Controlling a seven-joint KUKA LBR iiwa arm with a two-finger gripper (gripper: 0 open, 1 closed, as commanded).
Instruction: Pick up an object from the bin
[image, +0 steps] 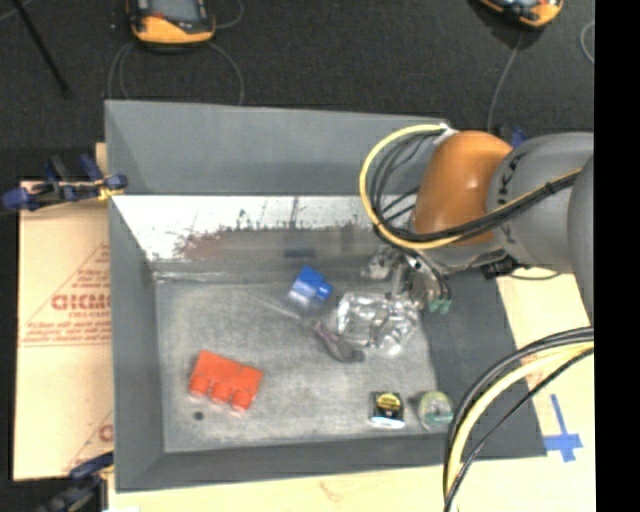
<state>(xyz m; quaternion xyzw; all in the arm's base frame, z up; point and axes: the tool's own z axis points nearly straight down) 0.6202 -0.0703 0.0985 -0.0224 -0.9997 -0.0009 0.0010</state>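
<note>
Nearest the front wall of the grey metal bin (300, 150), a small yellow-and-black tape measure (387, 408) and a round, silvery-green disc (435, 408) lie just beside each other, apart from everything else. Off to the left, an orange plastic block (225, 381) with three rounded lobes rests flat on the scuffed floor, well clear of the arm.

At mid-bin sits a clear crumpled plastic piece (375, 322), glossy and irregular, with a dark grey scrap (338, 343) touching its lower left edge. A blue cylindrical cap (309, 287) lies tilted just beyond, near the back slope.

The gripper (405, 285) hangs at the far right edge of the clear plastic, likely placed there because that piece stands highest. Whether it is open, closed or touching the plastic cannot be told, as the metal parts blend into the shiny wrapping. Above it rise the arm's smooth orange cover (455, 185) and looping yellow-and-black cables (385, 170).
</note>
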